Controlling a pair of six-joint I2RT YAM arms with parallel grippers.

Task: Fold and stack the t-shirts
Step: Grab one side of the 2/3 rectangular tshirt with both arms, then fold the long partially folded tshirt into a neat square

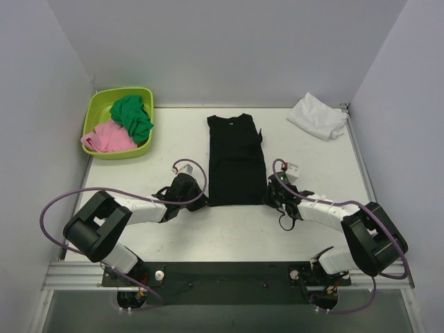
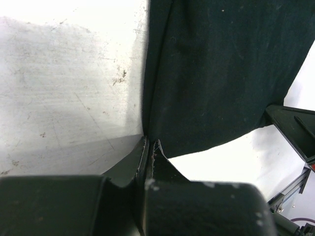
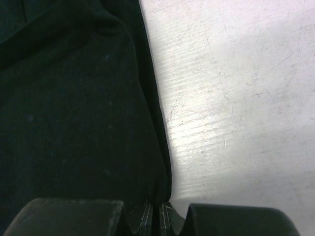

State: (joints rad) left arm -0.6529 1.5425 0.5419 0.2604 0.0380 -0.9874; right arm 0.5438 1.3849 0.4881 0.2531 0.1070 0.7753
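The black t-shirt (image 1: 236,159) is seen as black, with a small pale mark near the collar; faint pale lint specks are shown on it in the wrist views. To its right and farther back, the white t-shirt (image 1: 318,116) is plain white. To its left, the tub (image 1: 121,154) is lime green, and in it 1 green cloth (image 1: 132,116) and 1 pink cloth (image 1: 107,139) are seen. The tabletop (image 1: 173,139) under the black t-shirt is white, marked with grey scuffs and fine scratches. At its near corners, the left fingers (image 2: 140,160) and right fingers (image 3: 145,214) are black. The left arm (image 1: 142,207) and right arm (image 1: 322,208) are banded in white and black, and purple cables (image 1: 41,220) are looped beside them.
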